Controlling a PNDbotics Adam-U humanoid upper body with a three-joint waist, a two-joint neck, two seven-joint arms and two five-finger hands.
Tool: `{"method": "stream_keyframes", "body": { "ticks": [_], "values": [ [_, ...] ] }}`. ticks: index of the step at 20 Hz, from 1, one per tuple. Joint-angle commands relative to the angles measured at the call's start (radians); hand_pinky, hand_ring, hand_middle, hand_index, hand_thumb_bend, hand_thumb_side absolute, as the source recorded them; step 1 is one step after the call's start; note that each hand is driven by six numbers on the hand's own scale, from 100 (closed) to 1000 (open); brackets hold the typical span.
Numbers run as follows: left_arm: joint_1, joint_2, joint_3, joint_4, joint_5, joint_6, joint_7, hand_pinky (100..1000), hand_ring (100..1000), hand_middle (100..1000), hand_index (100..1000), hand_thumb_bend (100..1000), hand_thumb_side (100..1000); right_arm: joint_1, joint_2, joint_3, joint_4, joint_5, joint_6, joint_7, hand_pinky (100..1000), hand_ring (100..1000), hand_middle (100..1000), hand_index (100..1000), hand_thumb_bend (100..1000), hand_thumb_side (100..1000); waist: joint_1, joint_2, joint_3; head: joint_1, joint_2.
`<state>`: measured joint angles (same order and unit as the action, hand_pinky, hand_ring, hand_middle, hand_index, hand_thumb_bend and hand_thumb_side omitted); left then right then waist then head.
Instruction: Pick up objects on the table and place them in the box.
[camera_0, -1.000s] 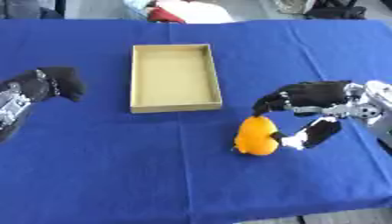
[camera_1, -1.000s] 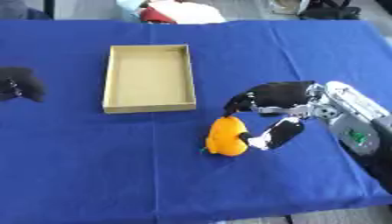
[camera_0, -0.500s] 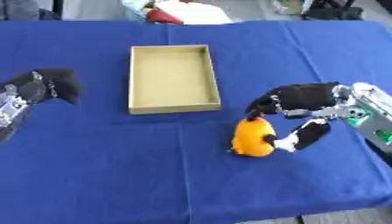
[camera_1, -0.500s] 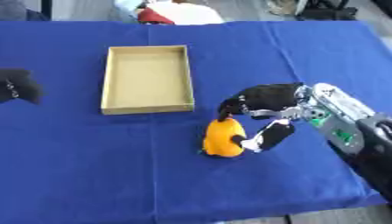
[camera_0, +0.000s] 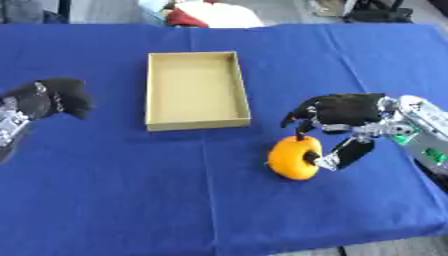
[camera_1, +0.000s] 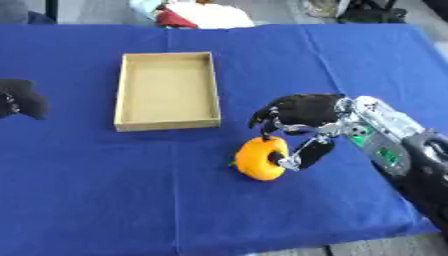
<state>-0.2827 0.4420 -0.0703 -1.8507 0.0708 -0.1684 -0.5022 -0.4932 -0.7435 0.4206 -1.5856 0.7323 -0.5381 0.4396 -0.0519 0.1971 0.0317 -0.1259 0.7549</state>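
The worktop (camera_0: 105, 200) fills nearly the whole frame, draped in a blue cloth with faint fold lines crossing it.

Upper centre of the frame, a little left of middle, lies the box (camera_0: 193, 122): a shallow, tan, rectangular tray with its long sides running away from the camera, and nothing inside it.

At the right of the frame the right arm comes in from the edge, silver and black. Its right hand (camera_0: 344, 111) sits right of centre, its fingers (camera_0: 300, 120) curled down over the top of the orange object and the thumb (camera_0: 343, 154) pressed to the object's right side, so the object is pinched between them.

At the left edge, about mid-height, the left hand (camera_0: 51, 97) shows as a dark mass held above the cloth, well apart from the box; whether its fingers are curled or straight cannot be told.

The orange object (camera_0: 292, 157) is round, like a small pumpkin or fruit, and sits below and to the right of the box's near right corner, near it but not touching. It rests on the cloth.

At the far edge, upper centre, lies a heap of red and white cloth (camera_0: 203, 13).
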Motion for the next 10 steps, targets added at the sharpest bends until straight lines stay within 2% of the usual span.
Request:
{"method": "stream_keyframes", "body": {
  "ticks": [1, 10],
  "values": [
    [-0.015, 0.021, 0.005, -0.014, 0.000, 0.002, 0.000, 700, 734, 693, 880, 100, 981, -0.019, -0.020, -0.022, -0.020, 0.008, 0.005, -0.039, 857, 823, 817, 454, 100, 302, 0.001, -0.014, -0.001, -0.002, -0.010],
    [-0.017, 0.024, 0.004, -0.016, 0.003, 0.003, 0.000, 700, 734, 692, 880, 100, 978, -0.083, -0.042, -0.034, -0.062, -0.063, 0.026, -0.065, 860, 818, 808, 442, 100, 287, -0.002, -0.015, 0.002, -0.002, -0.013]
  ]
}}
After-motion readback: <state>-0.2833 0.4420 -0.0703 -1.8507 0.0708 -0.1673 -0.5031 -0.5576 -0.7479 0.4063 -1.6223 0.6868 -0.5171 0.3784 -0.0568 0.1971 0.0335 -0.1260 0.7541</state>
